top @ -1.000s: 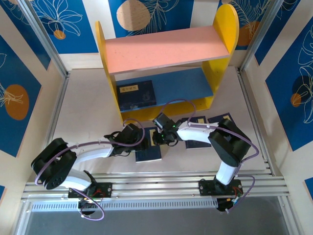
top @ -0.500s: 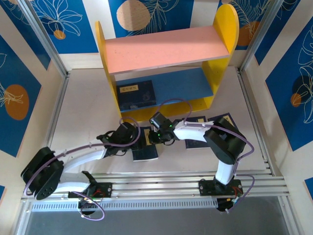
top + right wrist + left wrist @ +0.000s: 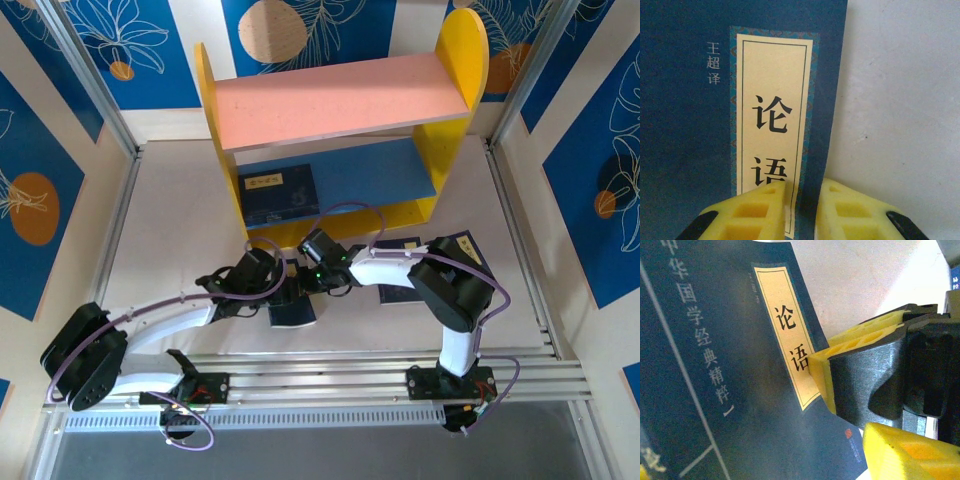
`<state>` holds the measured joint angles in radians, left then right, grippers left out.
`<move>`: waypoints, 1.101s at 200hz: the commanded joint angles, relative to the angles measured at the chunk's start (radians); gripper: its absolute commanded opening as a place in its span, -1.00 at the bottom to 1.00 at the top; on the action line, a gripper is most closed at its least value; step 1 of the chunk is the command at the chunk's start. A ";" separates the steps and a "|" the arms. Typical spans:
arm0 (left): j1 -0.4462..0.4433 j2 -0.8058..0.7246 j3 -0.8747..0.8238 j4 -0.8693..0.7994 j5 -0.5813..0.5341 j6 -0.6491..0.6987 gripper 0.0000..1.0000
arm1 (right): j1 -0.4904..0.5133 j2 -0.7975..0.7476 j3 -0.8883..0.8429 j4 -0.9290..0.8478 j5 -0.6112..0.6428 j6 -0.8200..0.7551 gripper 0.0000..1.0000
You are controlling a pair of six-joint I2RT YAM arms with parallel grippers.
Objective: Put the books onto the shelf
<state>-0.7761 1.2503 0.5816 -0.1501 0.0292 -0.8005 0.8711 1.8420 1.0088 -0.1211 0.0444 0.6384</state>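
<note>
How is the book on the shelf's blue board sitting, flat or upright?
Flat. In the top view the book shows its whole cover and tan label facing up on the blue lower board.

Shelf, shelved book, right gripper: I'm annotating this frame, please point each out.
shelf (image 3: 340, 100), top external view, on its pink upper board.
shelved book (image 3: 280, 197), top external view, middle of its cover.
right gripper (image 3: 803, 192), right wrist view, midway between its yellow fingertips.
</note>
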 commanded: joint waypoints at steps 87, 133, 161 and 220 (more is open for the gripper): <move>-0.015 -0.028 0.043 0.028 0.009 0.050 -0.09 | -0.011 0.025 -0.080 -0.064 -0.076 -0.036 -0.32; -0.014 -0.036 0.042 0.016 0.002 0.051 -0.24 | -0.036 0.001 -0.107 -0.068 -0.062 -0.040 -0.18; -0.013 -0.050 0.038 0.006 -0.008 0.052 -0.28 | -0.057 -0.019 -0.128 -0.064 -0.058 -0.043 -0.18; -0.008 -0.074 0.040 -0.014 -0.018 0.057 -0.33 | -0.096 -0.060 -0.158 -0.070 -0.048 -0.056 -0.18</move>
<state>-0.7799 1.1992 0.5865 -0.1547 0.0212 -0.7738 0.8036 1.7836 0.9054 -0.0303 -0.0463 0.6037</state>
